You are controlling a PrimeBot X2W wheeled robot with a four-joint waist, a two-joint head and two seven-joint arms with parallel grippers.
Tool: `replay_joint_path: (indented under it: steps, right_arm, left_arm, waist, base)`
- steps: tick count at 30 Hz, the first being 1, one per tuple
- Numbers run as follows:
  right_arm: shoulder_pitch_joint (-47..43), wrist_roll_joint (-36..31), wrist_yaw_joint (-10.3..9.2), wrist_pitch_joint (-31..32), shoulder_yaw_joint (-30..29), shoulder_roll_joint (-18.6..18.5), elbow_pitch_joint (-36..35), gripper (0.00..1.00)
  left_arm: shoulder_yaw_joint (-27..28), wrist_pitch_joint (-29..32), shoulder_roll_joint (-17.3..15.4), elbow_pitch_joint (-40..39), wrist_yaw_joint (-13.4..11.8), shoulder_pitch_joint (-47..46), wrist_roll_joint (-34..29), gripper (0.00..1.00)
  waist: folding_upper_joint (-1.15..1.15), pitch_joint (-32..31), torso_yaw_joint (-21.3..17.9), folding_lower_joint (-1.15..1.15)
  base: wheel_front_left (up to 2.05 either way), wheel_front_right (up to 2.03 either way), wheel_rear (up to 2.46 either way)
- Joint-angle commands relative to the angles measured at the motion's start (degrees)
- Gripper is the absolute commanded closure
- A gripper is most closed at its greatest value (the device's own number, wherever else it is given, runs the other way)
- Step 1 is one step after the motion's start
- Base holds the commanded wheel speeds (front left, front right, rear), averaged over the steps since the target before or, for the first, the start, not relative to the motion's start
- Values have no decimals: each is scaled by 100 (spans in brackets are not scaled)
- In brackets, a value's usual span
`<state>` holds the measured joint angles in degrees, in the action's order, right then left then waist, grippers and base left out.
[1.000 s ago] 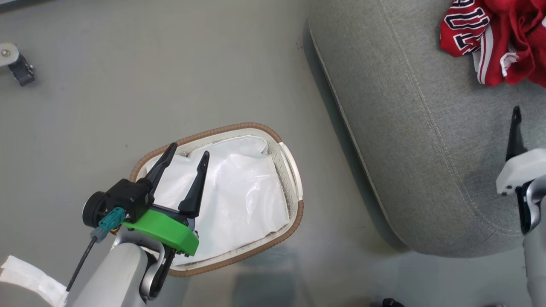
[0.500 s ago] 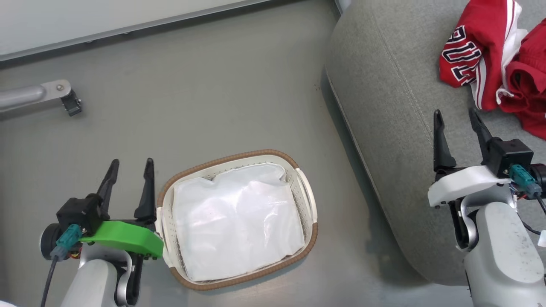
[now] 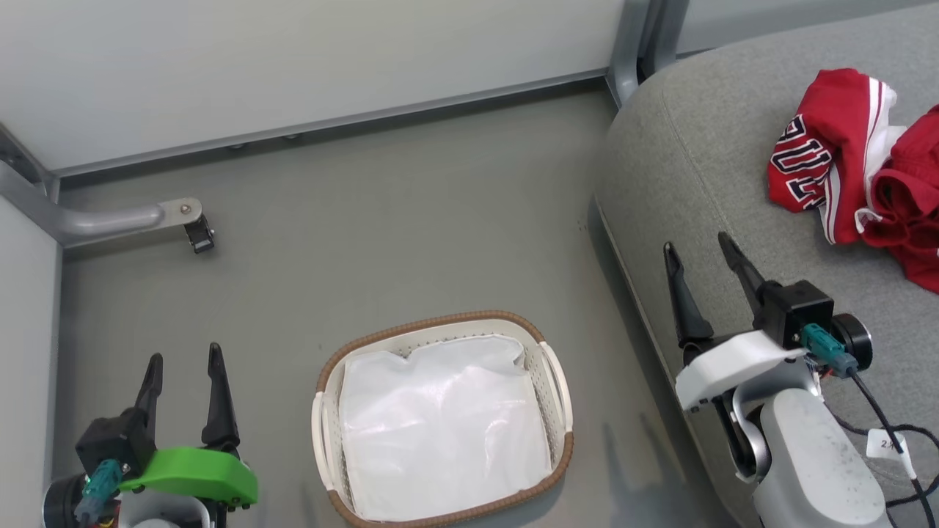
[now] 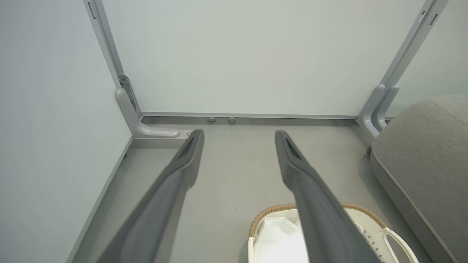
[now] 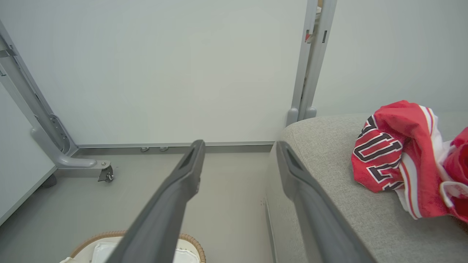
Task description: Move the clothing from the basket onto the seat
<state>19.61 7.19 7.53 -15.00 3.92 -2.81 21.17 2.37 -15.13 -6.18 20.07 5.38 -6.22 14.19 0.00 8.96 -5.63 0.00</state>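
Grippers first: our L gripper (image 3: 183,354) is held high above the floor (image 3: 367,242), near the left side of the basket (image 3: 440,323) but not touching it. Its fingers are spread wide w/ nothing btwn them. Our R gripper (image 3: 697,246) sits above the front edge of the seat (image 3: 682,147), likewise spread wide & empty, tips aimed toward the wall.

The clothing (image 3: 843,169) lies in a crumpled red heap on the seat, toward its right, near our R gripper but clear of it, and well apart from the basket. Part of the dark lettering shows on a fold. The basket stands on the floor btwn our two arms. Inside we see just the white sheet (image 3: 440,433) lining it, no red.

Our read: the job looks done. Each arm is on its own side, L by the basket, R by the seat. Both are empty & aimed away from the cloth, prob. bc nothing's left to lift. It looks like a rest pose, not a reach.
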Motion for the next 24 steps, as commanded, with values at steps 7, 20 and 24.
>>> replay_joint_path:
  steps: [7, 20, 24]
  right_arm:
    - [-597, 107, -7, -24, 73, -26, -18, 0]
    - [-898, 310, 0, 64, 1, 38, 143, 100]
    - [-916, 769, 0, 186, -64, 36, 98, 100]
  left_arm:
    - [217, -2, 182, -35, 147, 457, -152, 0]
    - [274, 65, 321, 201, 174, 554, 52, 100]
    - [297, 198, 320, 169, 176, 510, 484, 100]
  waist:
    - [0, -519, 232, 0]
    - [0, -585, 260, 0]
    - [0, -594, 269, 0]
  base:
    - [0, 0, 0]
    - [0, 0, 0]
    - [0, 0, 0]
